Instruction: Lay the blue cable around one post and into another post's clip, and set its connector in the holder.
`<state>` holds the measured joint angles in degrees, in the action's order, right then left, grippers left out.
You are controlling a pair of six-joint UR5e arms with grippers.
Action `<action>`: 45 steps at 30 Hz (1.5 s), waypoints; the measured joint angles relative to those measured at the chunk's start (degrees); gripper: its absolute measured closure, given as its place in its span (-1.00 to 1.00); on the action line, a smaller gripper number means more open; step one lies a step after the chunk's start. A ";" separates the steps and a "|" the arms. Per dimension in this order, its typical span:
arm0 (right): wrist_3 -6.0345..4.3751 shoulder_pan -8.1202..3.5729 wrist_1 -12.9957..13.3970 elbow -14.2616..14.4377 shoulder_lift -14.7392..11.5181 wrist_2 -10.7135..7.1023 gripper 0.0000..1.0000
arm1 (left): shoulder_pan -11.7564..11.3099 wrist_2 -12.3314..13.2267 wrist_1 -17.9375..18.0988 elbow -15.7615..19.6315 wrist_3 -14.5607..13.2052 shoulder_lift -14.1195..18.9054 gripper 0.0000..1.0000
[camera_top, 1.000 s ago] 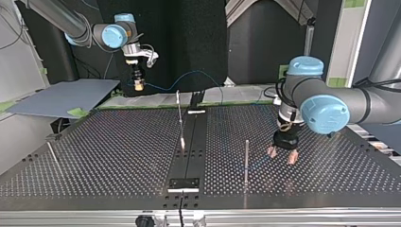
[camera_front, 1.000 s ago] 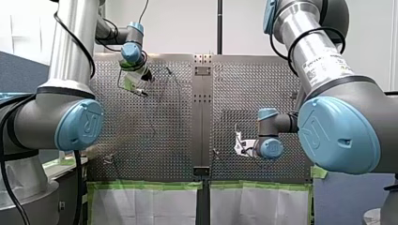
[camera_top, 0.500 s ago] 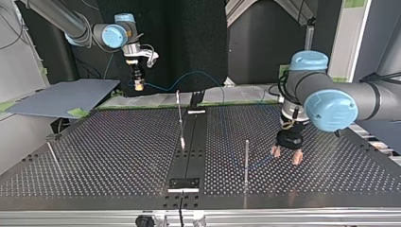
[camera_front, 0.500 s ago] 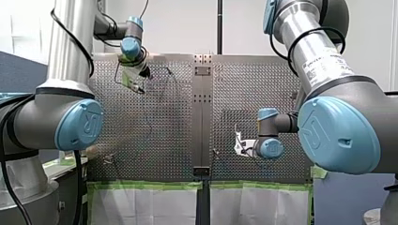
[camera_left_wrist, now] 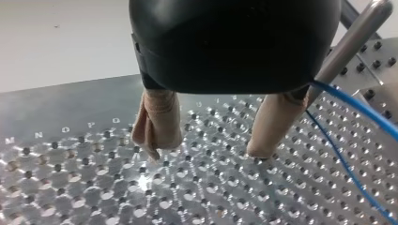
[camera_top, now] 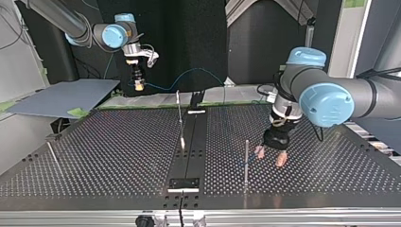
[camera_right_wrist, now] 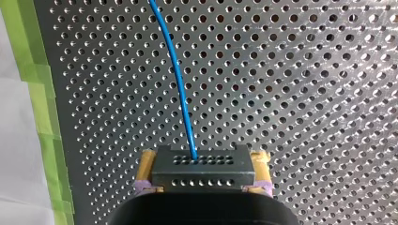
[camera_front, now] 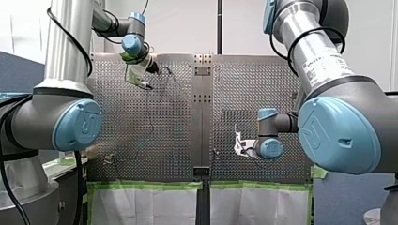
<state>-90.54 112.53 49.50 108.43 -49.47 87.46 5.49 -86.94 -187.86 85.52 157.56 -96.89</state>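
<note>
pinches black perforated connector (camera_right_wrist: 202,171) of thin blue cable (camera_right_wrist: 180,84) in right gripper (camera_right_wrist: 202,159); holds left gripper (camera_left_wrist: 205,152) spread beside metal post (camera_left_wrist: 349,40)

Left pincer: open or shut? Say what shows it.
Open. The left pincer has its pads apart with nothing between them; the cable passes beside it.

My left arm (camera_front: 65,42) and my right arm (camera_front: 300,33) are silver tubes with blue caps (camera_front: 77,125). Black cables (camera_front: 87,56) wrap both; the right bears a white label (camera_front: 326,63).
</note>
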 joint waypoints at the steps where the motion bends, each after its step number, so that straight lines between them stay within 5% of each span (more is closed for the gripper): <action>1: 0.00 0.00 0.02 0.00 0.00 0.00 0.98 | 0.06 0.21 -0.01 0.00 0.09 0.01 -1.00; 22: -0.05 0.07 0.23 -0.01 0.01 0.00 0.98 | 2.09 1.24 -4.45 0.11 -2.46 0.14 -1.00; 45: 0.00 0.09 0.26 0.00 0.00 0.00 0.98 | 3.25 1.41 -5.96 0.50 -0.55 1.80 -1.00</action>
<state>-90.54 112.62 49.75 108.43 -49.46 87.46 8.73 -85.53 -193.82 86.02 157.01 -95.09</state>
